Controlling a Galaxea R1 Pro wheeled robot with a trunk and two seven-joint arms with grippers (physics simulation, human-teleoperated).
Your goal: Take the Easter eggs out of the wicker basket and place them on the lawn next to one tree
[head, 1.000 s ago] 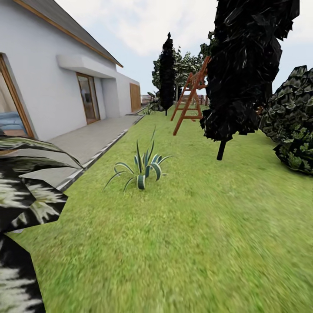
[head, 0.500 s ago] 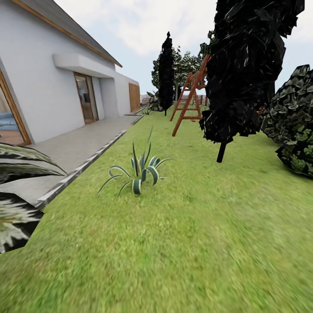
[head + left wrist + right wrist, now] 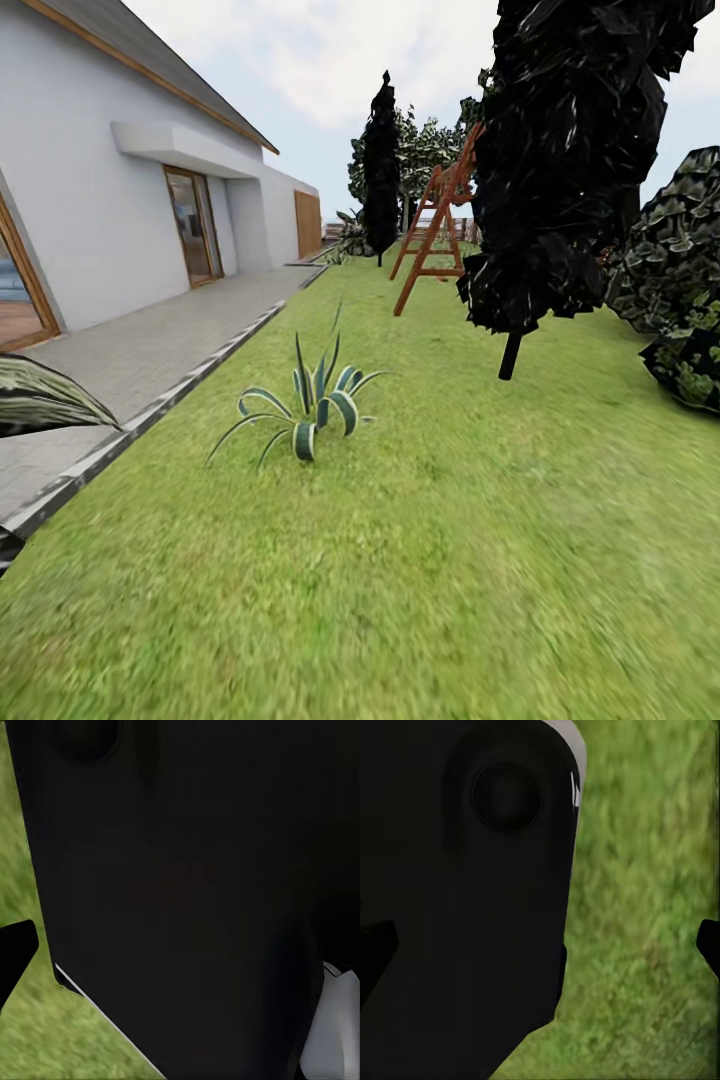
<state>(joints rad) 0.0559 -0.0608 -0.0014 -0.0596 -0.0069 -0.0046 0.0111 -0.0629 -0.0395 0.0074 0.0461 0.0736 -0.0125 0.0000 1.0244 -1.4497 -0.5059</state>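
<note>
Lawn [image 3: 450,560] grass is seen across the lower and middle part of the head view, bright green and slightly mottled, running away toward the far end of the garden. A spiky striped plant [image 3: 310,405] is rooted in the grass near the lawn's left edge. A paved path [image 3: 150,350] with a pale kerb is laid beside that edge, and a white house [image 3: 90,200] with wood-framed doors is set behind the path. A dark columnar conifer [image 3: 565,170] on a thin stem is planted to the right of centre, and a second one [image 3: 382,165] is seen further back. A reddish wooden frame [image 3: 432,235] is erected on the grass between the two conifers. A dark leafy bush [image 3: 680,280] is located at the right edge. A striped leaf [image 3: 40,400] is cut off by the left edge, over the path.

In the left wrist view a dark robot body [image 3: 187,885] is placed close before the camera, with grass [image 3: 30,1020] visible beside it. In the right wrist view a similar dark body [image 3: 465,885] is seen, with grass [image 3: 645,907] beside it. Whether either end effector is apart or together cannot be told from these views.
</note>
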